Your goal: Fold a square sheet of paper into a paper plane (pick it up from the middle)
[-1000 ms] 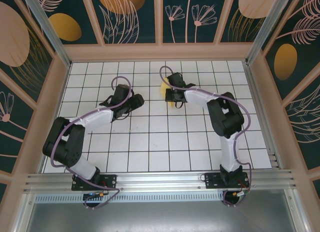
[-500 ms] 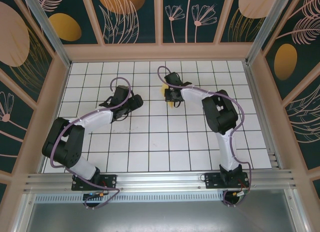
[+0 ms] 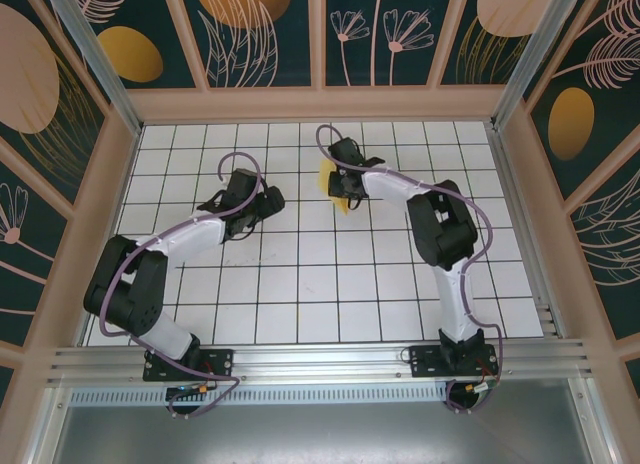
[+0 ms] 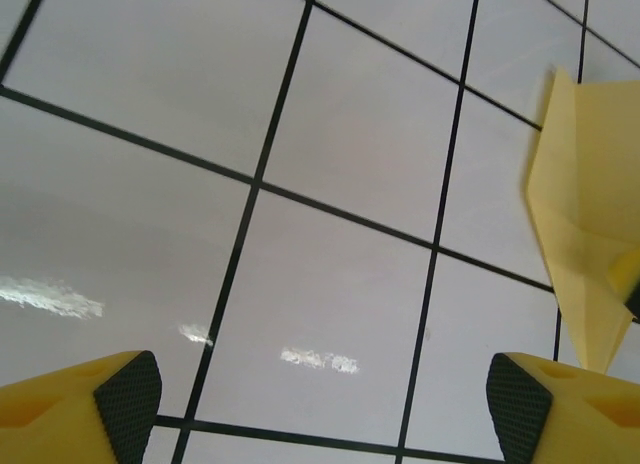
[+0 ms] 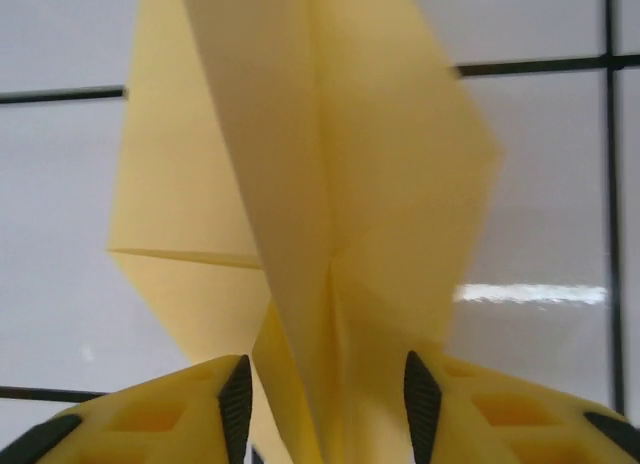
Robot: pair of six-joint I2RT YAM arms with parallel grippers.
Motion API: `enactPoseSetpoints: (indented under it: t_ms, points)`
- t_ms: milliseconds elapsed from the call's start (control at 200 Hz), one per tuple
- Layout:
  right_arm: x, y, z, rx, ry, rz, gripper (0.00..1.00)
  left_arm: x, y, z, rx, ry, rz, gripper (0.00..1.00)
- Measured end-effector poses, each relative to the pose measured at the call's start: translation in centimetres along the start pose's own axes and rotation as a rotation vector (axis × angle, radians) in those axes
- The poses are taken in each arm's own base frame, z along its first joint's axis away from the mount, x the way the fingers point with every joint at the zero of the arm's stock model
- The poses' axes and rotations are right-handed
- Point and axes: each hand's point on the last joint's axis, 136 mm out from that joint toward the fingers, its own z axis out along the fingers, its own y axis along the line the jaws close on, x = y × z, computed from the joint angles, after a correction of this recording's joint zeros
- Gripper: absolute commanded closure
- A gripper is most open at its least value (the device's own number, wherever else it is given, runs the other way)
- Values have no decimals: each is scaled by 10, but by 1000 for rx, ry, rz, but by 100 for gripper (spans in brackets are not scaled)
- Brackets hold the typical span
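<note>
Straddling the ridge of the paper plane [image 5: 330, 164], far middle of the grid table [image 3: 300, 284], with the right gripper [image 5: 325, 404]: jaws parted, fold loose between. Keeping the left gripper [image 4: 324, 404] spread wide, empty, nearby. Best to lift straight off, brushing neither wing.

The table [image 3: 300, 284] lies bare and passable everywhere except where the paper plane [image 3: 325, 174] sits, far middle.

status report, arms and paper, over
Left end effector open over bare tiles. Right end effector open, fingers astride the folded paper. Nothing in the way.
</note>
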Motion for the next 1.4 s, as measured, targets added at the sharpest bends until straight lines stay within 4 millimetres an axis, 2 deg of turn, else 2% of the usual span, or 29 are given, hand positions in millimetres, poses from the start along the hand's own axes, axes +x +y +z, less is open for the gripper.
enactPoseSetpoints:
  t_ms: [95, 195, 265, 305, 360, 445, 565, 691, 791, 891, 1011, 1101, 1211, 1401]
  points:
    - [-26, 5, -41, -28, -89, 11, 37, -16, -1, -9, -9, -52, -2, 8]
    - [-60, 8, -101, -68, -227, 30, 32, -41, -4, -24, -24, -128, 2, 3]
    - [-79, 3, -141, -86, -330, 45, 22, -59, -4, -36, -41, -197, 8, 2]
    - [-88, -7, -161, -79, -388, 59, 14, -69, -2, -44, -55, -239, 15, 1]
    - [-96, -24, -179, -57, -454, 77, 2, -82, 2, -56, -82, -296, 33, 1]
    - [-96, -67, -195, 14, -521, 123, 1, -98, 13, -76, -124, -393, 53, 2]
    - [-77, -137, -197, 143, -556, 209, 1, -105, 47, -102, -206, -522, 78, 2]
    - [-40, -211, -197, 309, -585, 298, 1, -102, 90, -119, -313, -633, 85, 2]
    - [-6, -253, -193, 395, -596, 347, 1, -93, 128, -122, -416, -692, 94, 1]
    - [23, -284, -181, 454, -601, 381, 1, -83, 158, -119, -492, -714, 118, 1]
    - [55, -296, -158, 476, -590, 350, 1, -81, 178, -115, -518, -733, 132, 2]
    - [65, -295, -141, 460, -586, 310, 1, -84, 181, -109, -498, -745, 160, 1]
    - [62, -291, -134, 420, -623, 258, 1, -87, 175, -98, -425, -752, 217, 2]
    - [47, -277, -139, 323, -752, 171, 1, -86, 164, -82, -299, -767, 311, 1]
